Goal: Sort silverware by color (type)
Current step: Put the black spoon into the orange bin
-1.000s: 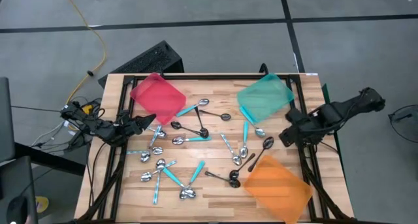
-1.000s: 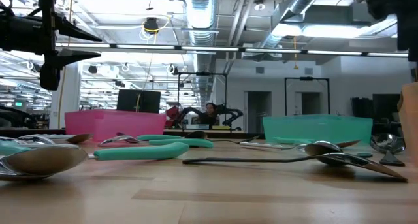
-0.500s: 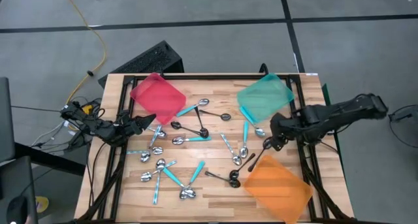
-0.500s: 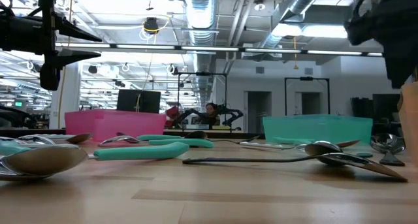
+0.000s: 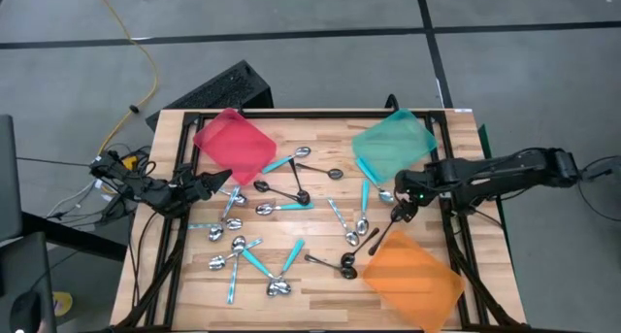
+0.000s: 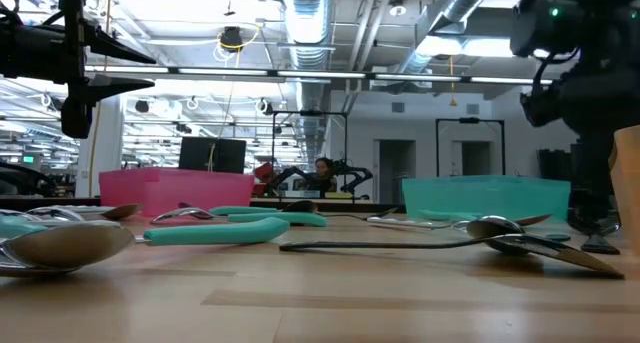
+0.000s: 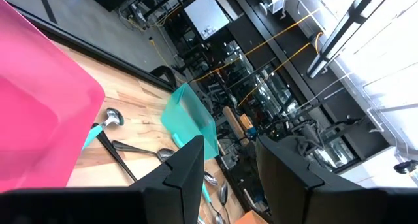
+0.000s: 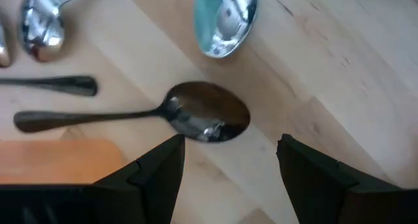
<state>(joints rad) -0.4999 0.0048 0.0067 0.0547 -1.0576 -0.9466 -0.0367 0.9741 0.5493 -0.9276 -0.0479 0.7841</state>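
Note:
Silverware lies scattered over the wooden table (image 5: pixel 320 275): silver spoons, teal-handled spoons (image 5: pixel 255 262) and black spoons. One black spoon (image 8: pixel 196 116) lies flat beside the orange tray (image 5: pixel 412 275), with its bowl toward the teal tray (image 5: pixel 393 144). My right gripper (image 8: pixel 228 165) hangs open just above that bowl (image 5: pixel 398 214), pointing steeply down, one finger on either side, touching nothing. My left gripper (image 7: pixel 228 178) stays open and empty at the table's left edge (image 5: pixel 221 181), level, beside the red tray (image 5: pixel 234 144).
A teal-handled spoon's bowl (image 8: pixel 225 18), a silver spoon (image 8: pixel 42 31) and another black handle (image 8: pixel 55 85) lie close around the black spoon. The orange tray's edge (image 8: pixel 52 159) runs right along its handle. The black table frame (image 5: pixel 456 246) passes under the right arm.
My right gripper has come in from the table's right edge toward the middle and gone down over the black spoon's bowl, tipping to point more steeply down. Its fingers stay open.

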